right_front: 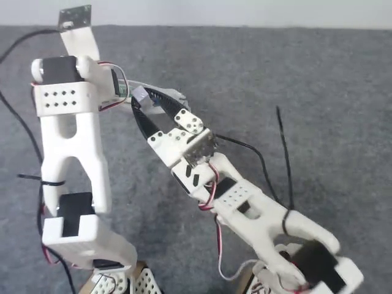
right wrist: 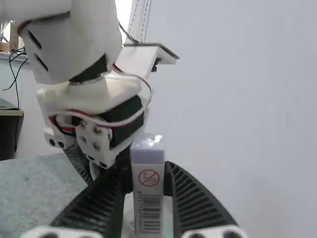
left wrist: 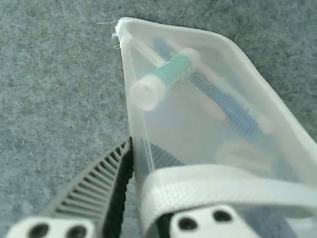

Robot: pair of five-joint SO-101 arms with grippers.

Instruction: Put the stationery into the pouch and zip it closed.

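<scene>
Right gripper (right wrist: 144, 171) pinches a white, lilac-capped stick (right wrist: 147, 193); my left gripper (left wrist: 141, 168) clamps the translucent plastic pouch (left wrist: 198, 129). Misaimed, the stick may snag its rim and drop.

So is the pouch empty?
No, a teal pen and a blue pen show through the clear wall of the pouch.
</scene>
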